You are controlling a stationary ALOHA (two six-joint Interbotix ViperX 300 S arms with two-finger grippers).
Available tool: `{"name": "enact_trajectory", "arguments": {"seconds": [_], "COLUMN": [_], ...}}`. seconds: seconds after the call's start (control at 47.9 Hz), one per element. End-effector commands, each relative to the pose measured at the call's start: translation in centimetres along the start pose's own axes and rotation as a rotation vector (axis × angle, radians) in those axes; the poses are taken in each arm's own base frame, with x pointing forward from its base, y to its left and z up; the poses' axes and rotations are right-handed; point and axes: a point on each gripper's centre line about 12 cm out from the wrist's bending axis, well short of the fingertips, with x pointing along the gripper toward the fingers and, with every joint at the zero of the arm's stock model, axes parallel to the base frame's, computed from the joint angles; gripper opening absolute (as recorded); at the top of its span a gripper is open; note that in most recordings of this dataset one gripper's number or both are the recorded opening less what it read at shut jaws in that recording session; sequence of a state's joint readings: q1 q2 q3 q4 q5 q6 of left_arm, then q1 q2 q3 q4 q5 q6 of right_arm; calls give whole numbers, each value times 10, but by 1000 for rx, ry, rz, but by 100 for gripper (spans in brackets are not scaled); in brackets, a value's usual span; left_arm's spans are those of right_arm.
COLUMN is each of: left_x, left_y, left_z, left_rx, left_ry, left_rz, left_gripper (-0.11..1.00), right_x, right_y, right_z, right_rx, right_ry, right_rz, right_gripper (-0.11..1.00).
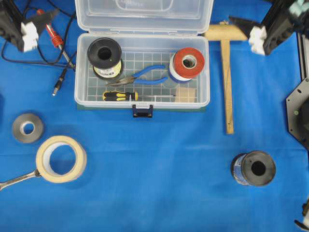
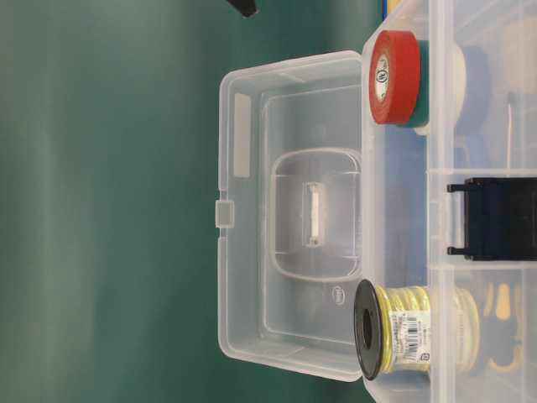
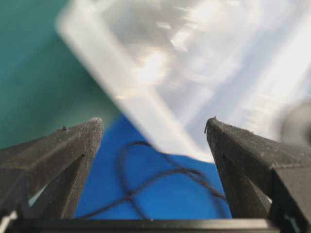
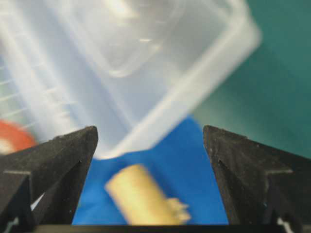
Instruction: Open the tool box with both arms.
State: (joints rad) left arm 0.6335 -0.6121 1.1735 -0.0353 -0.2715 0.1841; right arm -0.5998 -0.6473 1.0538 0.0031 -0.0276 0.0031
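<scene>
Setting: a counter (image 1: 159, 183) covered in smooth blue cloth, with a flat teal-green backdrop behind it in the table-level view.
Tool box: the tool box (image 1: 142, 72) sits at the far middle of the counter, a clear, glossy plastic case with rounded corners and a thin green base edge. Its lid (image 1: 144, 15) already stands tipped back towards the far edge, and the dark blue latch (image 1: 143, 111) hangs loose on the near wall.
Contents: a black-flanged wire spool (image 1: 105, 57), a red-topped tape roll (image 1: 187, 64), blue-handled pliers (image 1: 145, 76) and a yellow-and-black screwdriver (image 1: 120, 95) lie on a gridded floor.
Left pincer: the left pincer (image 3: 154, 127) is spread wide and empty near the far left corner, its matte, grainy black fingers clear of the lid, above a black cable (image 3: 146, 179).
Right pincer: the right pincer (image 4: 150, 133) is likewise spread and holds nothing near the far right corner, above the wooden mallet (image 1: 225, 72).
Step in hand: the opening looks done, so what remains is likely a clean retreat. Judged from this, each arm should draw away outward from the lid, never brushing the thin, slippery lid, which could tip shut again.
Around: masking tape (image 1: 61, 158), a grey roll (image 1: 27, 127) and a dark spool (image 1: 253, 168) lie towards the near edge.
</scene>
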Motion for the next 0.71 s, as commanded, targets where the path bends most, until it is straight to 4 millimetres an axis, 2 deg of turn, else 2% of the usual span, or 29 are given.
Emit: {"name": "enact_trajectory", "arguments": {"seconds": [0.0,0.209,0.439,0.564,0.689], "left_x": [-3,-15,-36,-46,-50], "left_y": [-14,-53,-90,-105,-112], "left_z": [5,4,8,9,7], "left_rx": [12,47,96,118,128], "left_ry": [-13,1,-45,-62,-50], "left_rz": [-55,-223,-394,-468,-501], "left_gripper": [93,93,93,93,93], "right_x": [-2,-11,-23,-30,-34], "right_y": [18,61,98,113,123], "right_z": [3,-5,-16,-22,-26], "right_rx": [-22,-86,-148,-168,-171], "right_ry": [1,38,80,114,132], "right_rz": [67,231,375,437,478], "right_gripper": [87,87,87,87,87]}}
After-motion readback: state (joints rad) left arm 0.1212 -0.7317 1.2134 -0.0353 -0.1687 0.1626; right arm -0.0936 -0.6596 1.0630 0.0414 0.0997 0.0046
